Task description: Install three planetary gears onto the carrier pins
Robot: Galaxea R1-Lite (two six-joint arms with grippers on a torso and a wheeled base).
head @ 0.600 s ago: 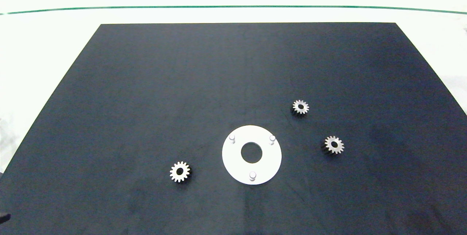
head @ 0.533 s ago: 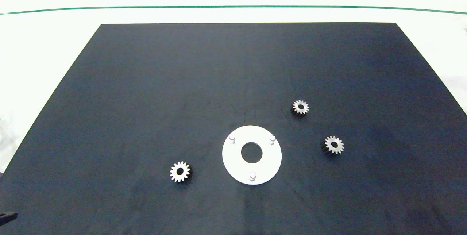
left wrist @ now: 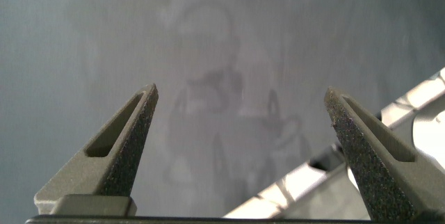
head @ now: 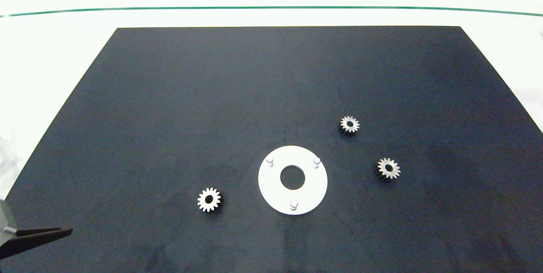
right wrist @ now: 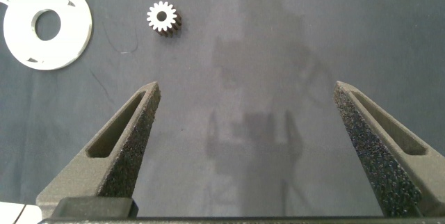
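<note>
A: Where did the gears sit?

B: All three planetary gears lay flat on the dark surface [head: 271, 86], none on a peg. One gear [head: 209, 199] was off the left side of the white disc [head: 271, 188]. The other two were off its right side, a farther one [head: 349, 124] and a nearer one [head: 388, 168], apart from each other and clear of the disc.

A: And the carrier pins?

B: The three carrier pins [head: 293, 204] stood bare in a triangle around the disc's centre hole.

A: The arms?

B: The left gripper [head: 63, 232] poked in at the lower left corner of the head view, well away from the left gear. Its wrist camera showed its fingers [left wrist: 115, 154] spread wide, holding nothing, with gear teeth just at the frame edge. The right gripper [right wrist: 247, 147] was out of the head view; its fingers [right wrist: 122, 144] were likewise wide apart over bare surface, with a gear and the disc ahead.
</note>
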